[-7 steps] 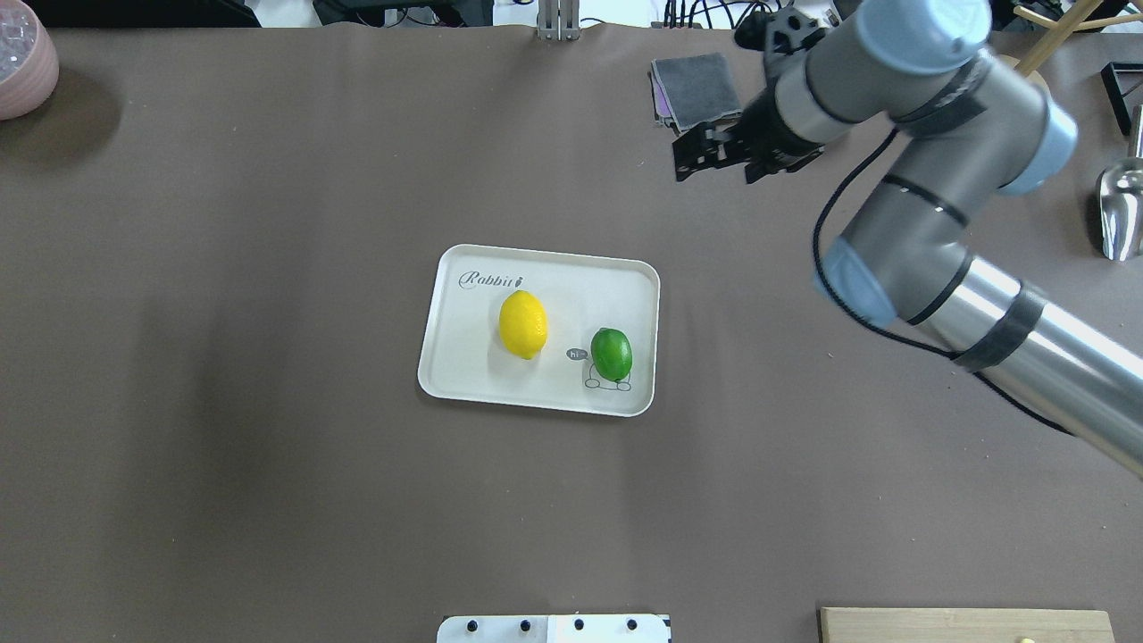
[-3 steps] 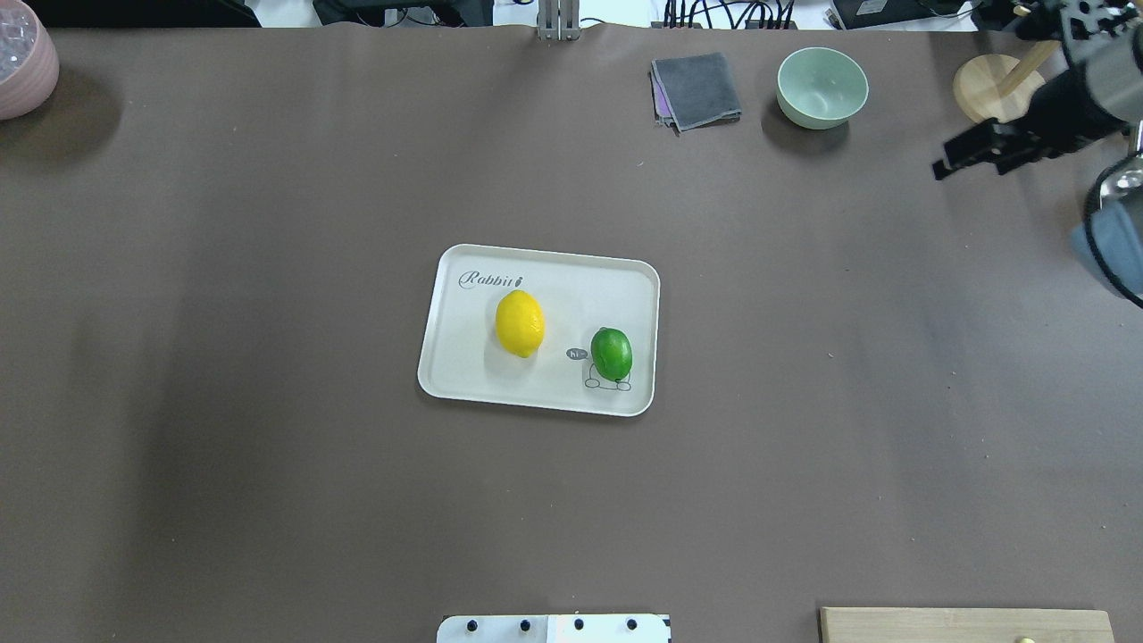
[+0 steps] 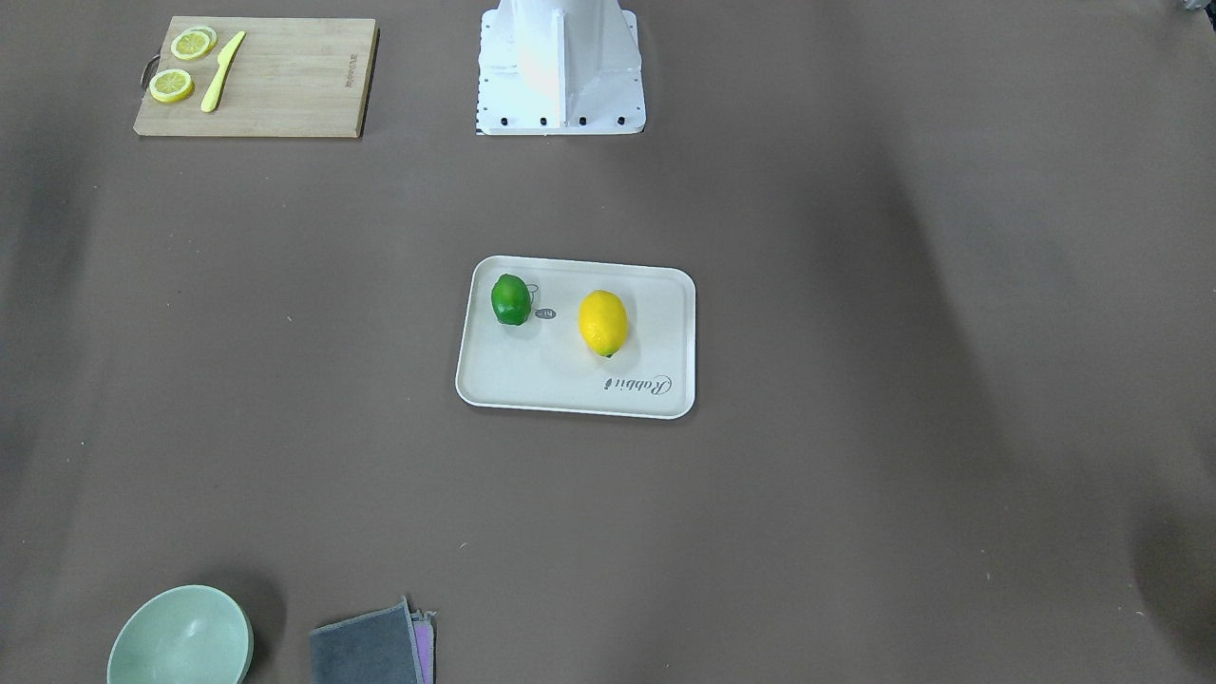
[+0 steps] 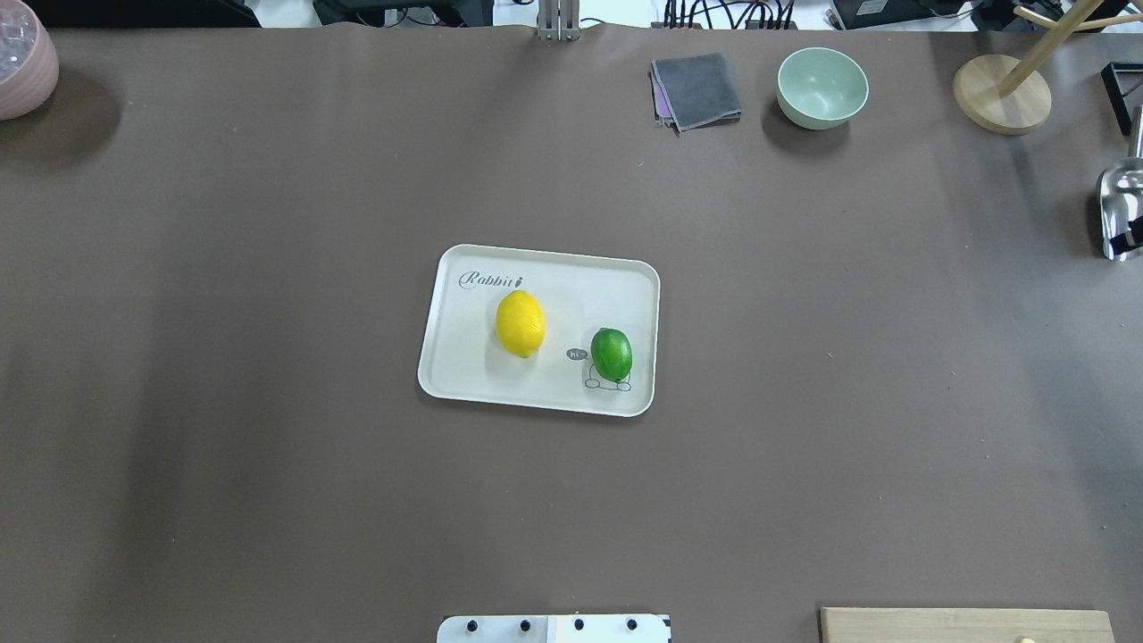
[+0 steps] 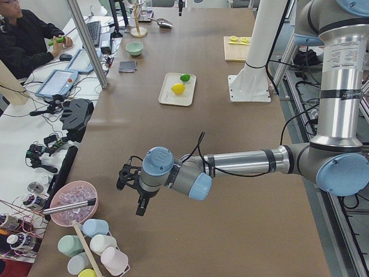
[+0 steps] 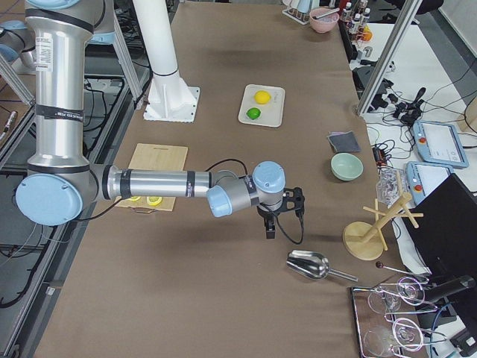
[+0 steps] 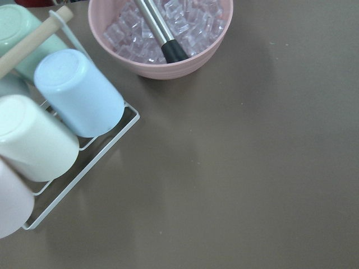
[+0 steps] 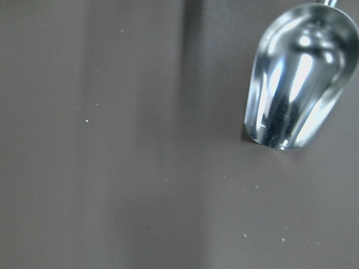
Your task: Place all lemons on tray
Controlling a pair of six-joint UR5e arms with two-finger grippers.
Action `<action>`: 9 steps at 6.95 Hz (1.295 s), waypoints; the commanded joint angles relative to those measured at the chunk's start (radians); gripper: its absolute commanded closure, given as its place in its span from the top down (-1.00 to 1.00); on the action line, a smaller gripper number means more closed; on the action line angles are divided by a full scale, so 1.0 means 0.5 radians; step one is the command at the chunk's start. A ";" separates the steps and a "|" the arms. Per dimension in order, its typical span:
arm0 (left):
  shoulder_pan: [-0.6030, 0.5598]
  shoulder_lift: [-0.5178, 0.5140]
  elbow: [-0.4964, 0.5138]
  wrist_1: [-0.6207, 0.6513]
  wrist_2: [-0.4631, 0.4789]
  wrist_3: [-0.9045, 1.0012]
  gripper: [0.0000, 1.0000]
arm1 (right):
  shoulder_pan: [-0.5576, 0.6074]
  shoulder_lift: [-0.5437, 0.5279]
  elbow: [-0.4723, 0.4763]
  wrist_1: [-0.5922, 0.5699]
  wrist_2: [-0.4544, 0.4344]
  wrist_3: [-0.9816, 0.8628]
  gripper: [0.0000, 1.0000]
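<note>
The 2 lemons lie apart on the Rabbit tray (image 4: 464, 357) at mid-counter (image 4: 268, 491): the yellow lemon (image 4: 521, 323) near its centre, the green lemon (image 4: 612, 354) on the cartoon drawing. The left pincer (image 5: 131, 193) hangs near the pink ice bowl (image 7: 162, 39), and the right pincer (image 6: 283, 222) hangs near the metal scoop (image 8: 300, 78). Both pincers are wide open.

Tray (image 5: 170, 98) lies mid-table, at the view's 12 o'clock. Yellow lemon (image 5: 179, 89) rests on it. Green lemon (image 5: 185, 77) also rests on it, at the yellow one's 1 o'clock, just apart. Left gripper (image 5: 132, 193) hangs over bare table at 3 o'clock from the pink ice bowl (image 5: 52, 206); jaws wide open. Cutting board (image 5: 237, 49) lies at the tray's 2 o'clock.
</note>
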 commanded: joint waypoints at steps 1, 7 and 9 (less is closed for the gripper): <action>-0.060 -0.016 -0.015 0.163 -0.001 -0.004 0.96 | 0.108 -0.051 0.088 -0.309 0.027 -0.256 1.00; -0.041 0.051 -0.153 0.182 -0.017 -0.281 0.96 | 0.163 0.011 0.475 -1.269 -0.056 -0.675 1.00; 0.139 0.225 -0.587 0.295 -0.026 -0.534 0.96 | 0.163 -0.020 0.478 -1.257 -0.053 -0.675 1.00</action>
